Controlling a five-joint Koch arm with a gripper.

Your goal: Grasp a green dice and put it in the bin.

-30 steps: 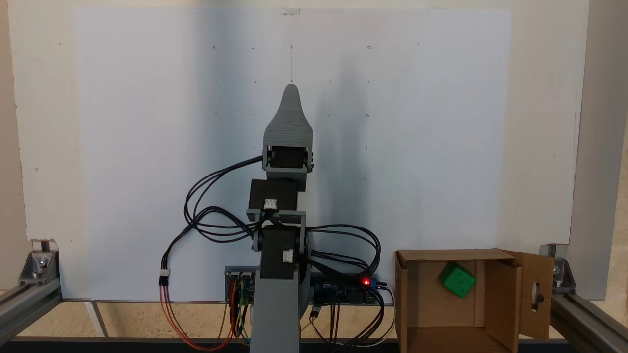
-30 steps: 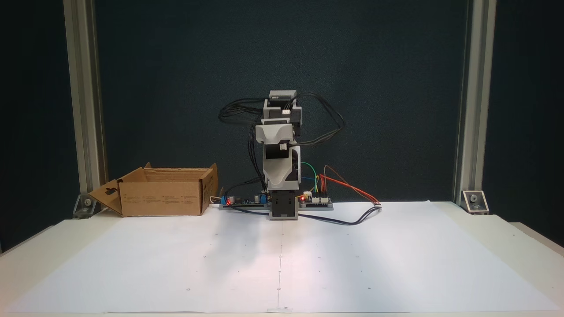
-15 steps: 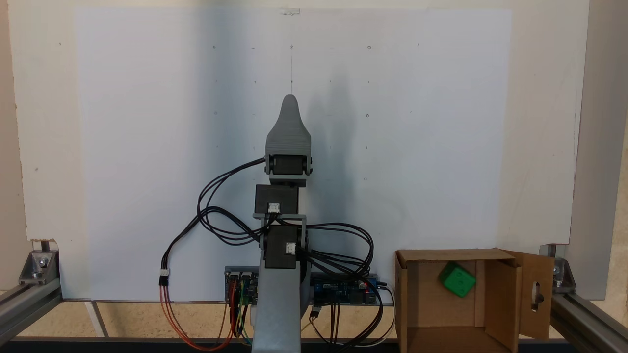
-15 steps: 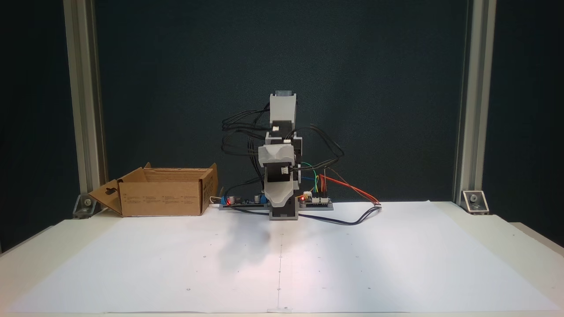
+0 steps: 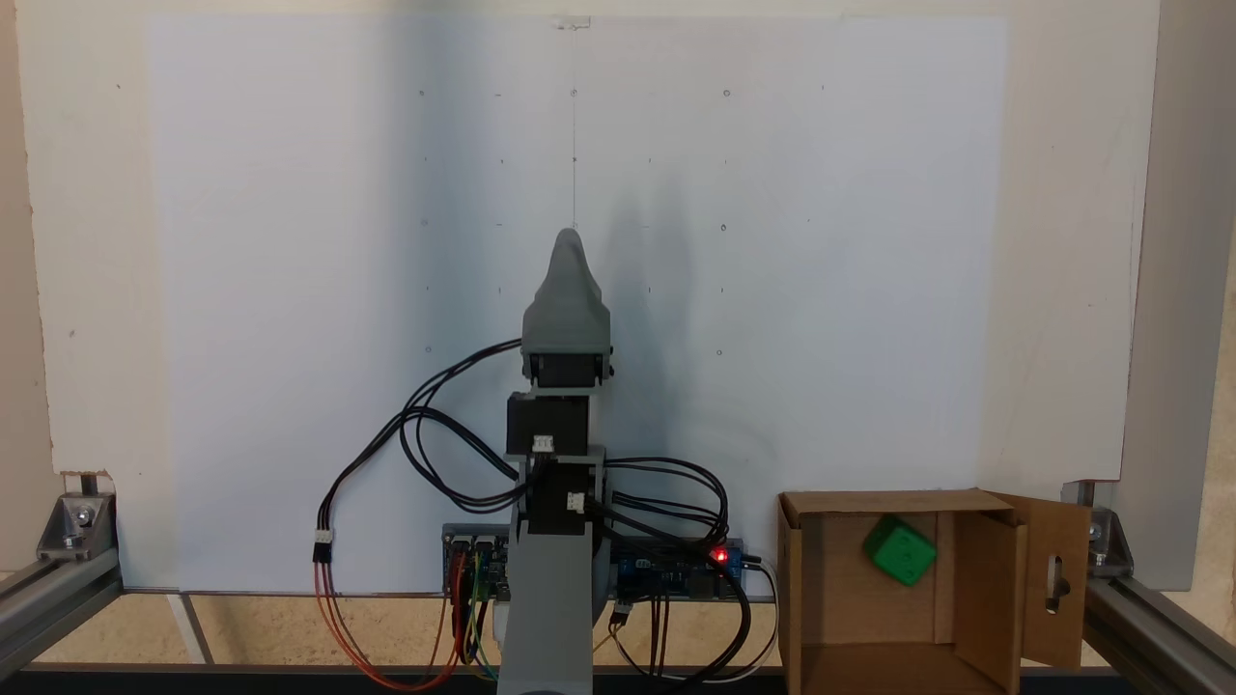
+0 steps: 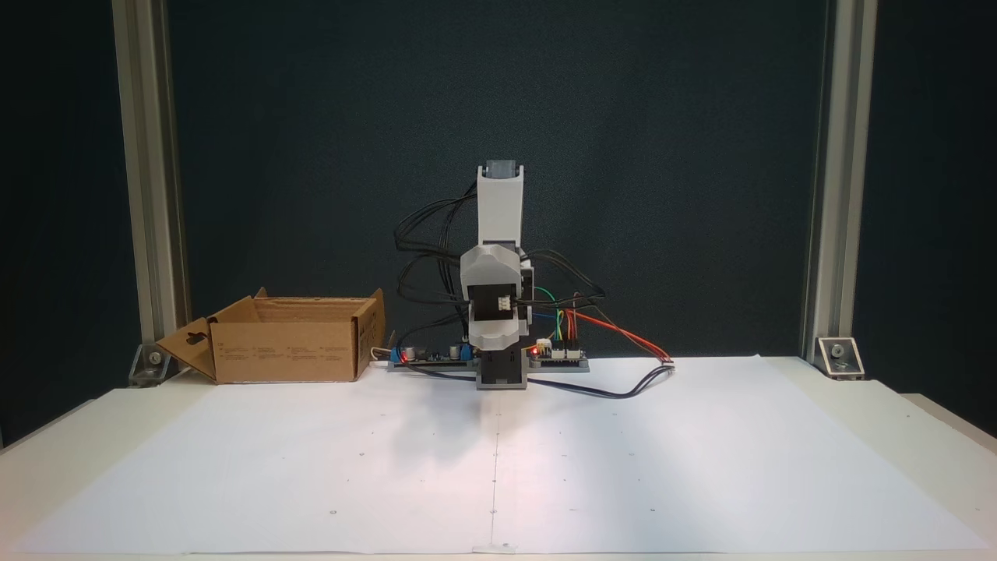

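Arm: folded close over its base, upper links stacked upright, wrist bent forward to roughly level. Gripper [image 5: 572,241] points away from the base across the white paper sheet [image 5: 290,290], held above it, touching nothing; in the front fixed view the gripper [image 6: 494,343] hangs low before the base. The jaws lie one behind the other, so open or closed cannot be told.

Green dice [image 5: 900,550]: well apart from the gripper, to its right and nearer the base in the top-down fixed view, resting inside the bin [image 5: 869,618] near its far wall. It sits turned cornerwise to the bin walls; being a cube, it has no long axis.

Bin: on the tabletop [image 6: 896,421], flaps open, slotted flap [image 5: 1057,579] outward.
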